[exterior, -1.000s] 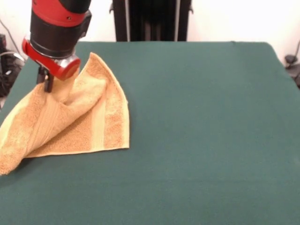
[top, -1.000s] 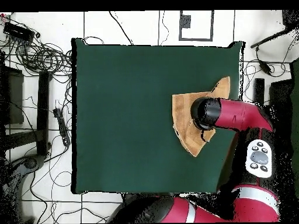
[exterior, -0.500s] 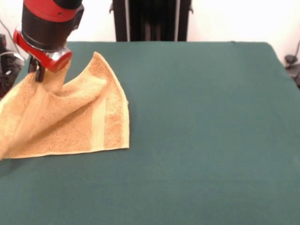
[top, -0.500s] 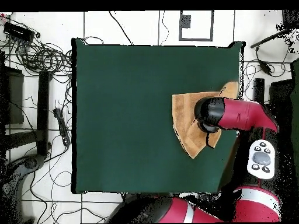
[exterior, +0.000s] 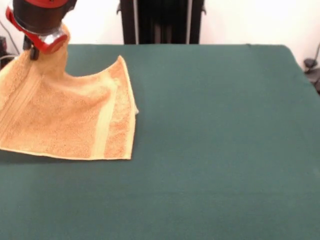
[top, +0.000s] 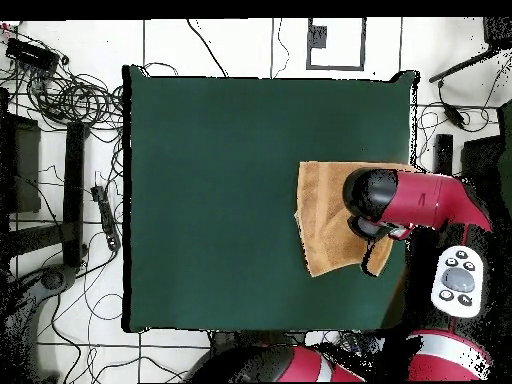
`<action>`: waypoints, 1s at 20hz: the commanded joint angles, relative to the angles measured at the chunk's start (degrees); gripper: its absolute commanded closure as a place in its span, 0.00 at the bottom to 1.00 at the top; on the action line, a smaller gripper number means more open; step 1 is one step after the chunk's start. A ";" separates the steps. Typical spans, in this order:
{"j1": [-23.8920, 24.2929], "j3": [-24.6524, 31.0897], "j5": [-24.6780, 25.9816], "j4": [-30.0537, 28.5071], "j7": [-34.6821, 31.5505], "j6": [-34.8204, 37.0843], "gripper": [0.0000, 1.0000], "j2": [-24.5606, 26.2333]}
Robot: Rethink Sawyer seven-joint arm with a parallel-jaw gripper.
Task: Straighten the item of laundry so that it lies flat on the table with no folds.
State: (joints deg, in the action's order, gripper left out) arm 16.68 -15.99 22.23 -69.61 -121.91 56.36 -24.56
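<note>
Front view: a camera set low and close across the dark green felt-covered rectangular table [exterior: 215, 150], looking obliquely along its surface toward the far edge; the near edge and both near corners fall outside the frame, while the far edge and far right corner are visible. Overhead view: a camera mounted high above, facing straight down, far enough to take in all four edges of the table [top: 220, 200] and the surrounding floor. The views are turned half round to each other. Both share the table surface, including the golden-orange terry-cloth towel [exterior: 65, 120] [top: 325, 215] at one side edge.
</note>
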 commanded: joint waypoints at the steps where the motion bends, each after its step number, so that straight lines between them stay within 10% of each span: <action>1: 0.07 2.31 3.04 -7.27 4.32 1.62 1.00 1.15; 16: 5.52 8.32 4.00 -10.41 3.82 -19.58 1.00 3.53; 17: 5.91 8.79 3.55 -10.55 4.86 -19.37 0.00 3.50; 20: 8.12 11.36 1.79 -11.13 7.67 -17.99 0.00 3.01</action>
State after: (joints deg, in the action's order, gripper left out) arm 23.17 -15.49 24.36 -73.97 -121.91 39.78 -24.22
